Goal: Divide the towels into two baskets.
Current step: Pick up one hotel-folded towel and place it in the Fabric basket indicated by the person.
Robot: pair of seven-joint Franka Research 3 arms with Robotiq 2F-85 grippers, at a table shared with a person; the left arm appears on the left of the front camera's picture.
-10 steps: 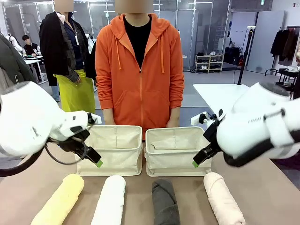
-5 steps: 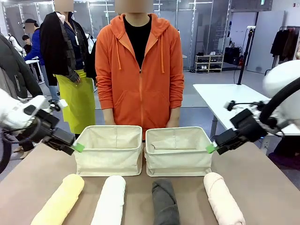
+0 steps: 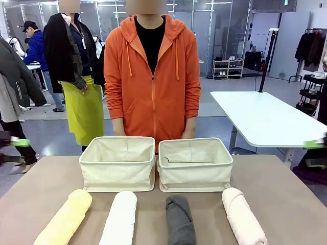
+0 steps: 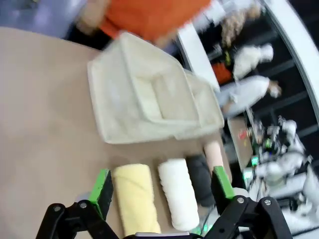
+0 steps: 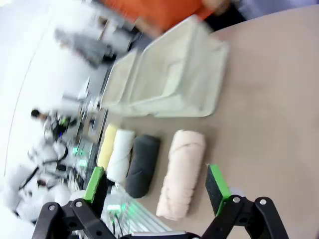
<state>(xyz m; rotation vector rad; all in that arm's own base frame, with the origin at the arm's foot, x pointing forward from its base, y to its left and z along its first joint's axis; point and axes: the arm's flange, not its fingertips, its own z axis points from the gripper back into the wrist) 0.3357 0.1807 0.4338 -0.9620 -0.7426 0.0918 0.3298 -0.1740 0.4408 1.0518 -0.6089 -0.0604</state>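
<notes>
Terry rolls line the worktop's [image 3: 41,189] near edge: yellow towel [image 3: 65,217], white towel [image 3: 120,217], grey towel [image 3: 180,219], pink towel [image 3: 242,214] (laid out for easy picking, I judge). Left basket [image 3: 118,176] and right basket [image 3: 194,178] sit empty, just beside each other, toward the far edge. Left claw [image 4: 163,186] and right claw [image 5: 155,184] are spread, holding nothing.

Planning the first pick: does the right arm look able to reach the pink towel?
Likely yes: the pink towel lies uncovered at the row's right end, with the open right gripper facing it.

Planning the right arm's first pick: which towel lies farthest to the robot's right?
The pale pink towel, at the row's right end, just past the dark grey towel.
</notes>
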